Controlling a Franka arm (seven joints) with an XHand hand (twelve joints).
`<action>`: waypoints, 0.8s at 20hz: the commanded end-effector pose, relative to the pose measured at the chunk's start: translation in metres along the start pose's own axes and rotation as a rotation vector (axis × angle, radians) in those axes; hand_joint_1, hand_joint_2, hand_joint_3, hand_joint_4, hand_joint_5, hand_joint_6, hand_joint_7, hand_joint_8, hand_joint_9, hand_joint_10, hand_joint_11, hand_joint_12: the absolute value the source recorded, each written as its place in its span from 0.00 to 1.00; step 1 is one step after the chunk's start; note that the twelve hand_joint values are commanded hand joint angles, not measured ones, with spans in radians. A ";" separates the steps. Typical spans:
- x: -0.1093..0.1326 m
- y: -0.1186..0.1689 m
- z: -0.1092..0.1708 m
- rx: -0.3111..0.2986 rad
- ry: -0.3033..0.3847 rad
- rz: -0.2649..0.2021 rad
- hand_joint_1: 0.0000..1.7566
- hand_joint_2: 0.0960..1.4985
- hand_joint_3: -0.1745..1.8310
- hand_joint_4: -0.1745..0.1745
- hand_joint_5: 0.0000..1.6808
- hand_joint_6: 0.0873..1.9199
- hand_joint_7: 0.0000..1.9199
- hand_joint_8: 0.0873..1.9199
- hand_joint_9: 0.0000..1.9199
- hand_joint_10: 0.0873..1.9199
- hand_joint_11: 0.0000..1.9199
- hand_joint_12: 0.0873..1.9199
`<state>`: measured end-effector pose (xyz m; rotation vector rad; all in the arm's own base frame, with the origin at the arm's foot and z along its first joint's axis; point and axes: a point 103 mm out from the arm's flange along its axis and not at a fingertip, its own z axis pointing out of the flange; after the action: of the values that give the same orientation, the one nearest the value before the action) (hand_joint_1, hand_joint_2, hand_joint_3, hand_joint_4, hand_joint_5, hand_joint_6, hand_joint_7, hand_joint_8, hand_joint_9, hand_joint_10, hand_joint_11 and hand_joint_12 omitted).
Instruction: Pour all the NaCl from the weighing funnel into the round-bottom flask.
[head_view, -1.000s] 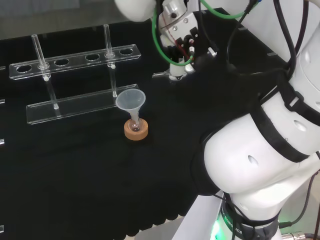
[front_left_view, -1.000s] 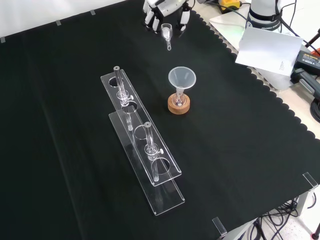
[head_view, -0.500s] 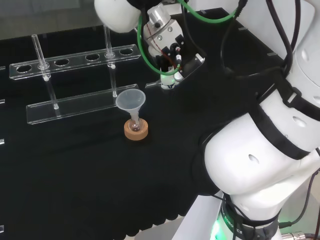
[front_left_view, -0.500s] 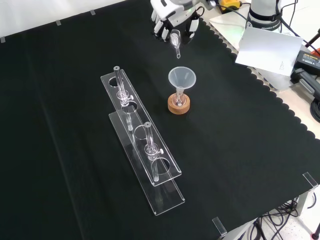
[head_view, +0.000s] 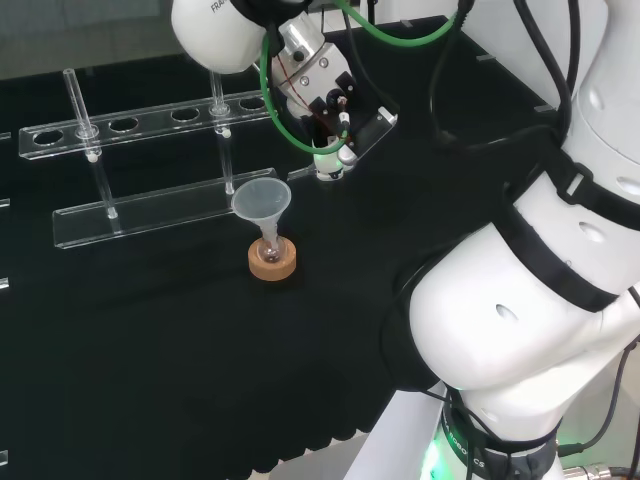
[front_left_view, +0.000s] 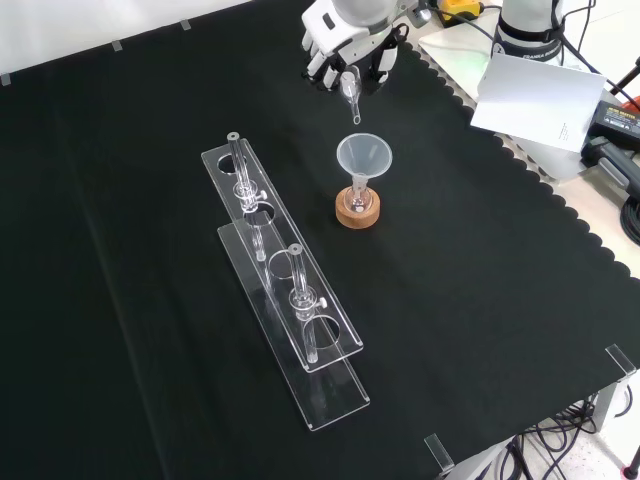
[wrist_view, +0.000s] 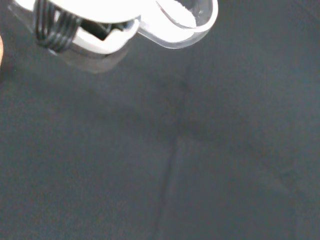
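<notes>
I am bringing the hand (front_left_view: 352, 40) in over the counter (front_left_view: 120, 200), its fingers curled around the weighing funnel (front_left_view: 351, 90), which is hanging from them with its narrow spout angled down. In the front view the spout tip is now sitting just above and behind the rim of the clear funnel (front_left_view: 364, 157); half a second ago it was a little farther back, and a second ago the hand was off near the cloth's far edge. In the head view the hand (head_view: 325, 95) is likewise closing from the right toward the clear funnel (head_view: 262, 201), though it is still apart from it.

That clear funnel is standing in the neck of the round-bottom flask (front_left_view: 357, 203), which is resting on its cork ring (front_left_view: 357, 213). I judge the carry is nearly done and the pour not yet begun: the spout still needs to come over the mouth before I tip. The acrylic rack (front_left_view: 285, 300) is staying put, well clear.
</notes>
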<state>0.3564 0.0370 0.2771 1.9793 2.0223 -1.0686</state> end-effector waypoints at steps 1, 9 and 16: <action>0.005 0.005 0.000 0.014 -0.055 0.000 0.65 0.39 0.40 1.00 0.82 0.21 0.41 0.28 0.61 0.05 0.51 0.45; 0.010 0.010 -0.001 0.030 -0.086 0.001 0.65 0.39 0.40 1.00 0.81 0.21 0.41 0.28 0.61 0.05 0.51 0.45; 0.012 0.011 -0.008 0.033 -0.129 0.012 0.65 0.39 0.40 1.00 0.81 0.22 0.40 0.28 0.61 0.04 0.51 0.45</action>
<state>0.3669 0.0469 0.2697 1.9049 1.9524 -1.1860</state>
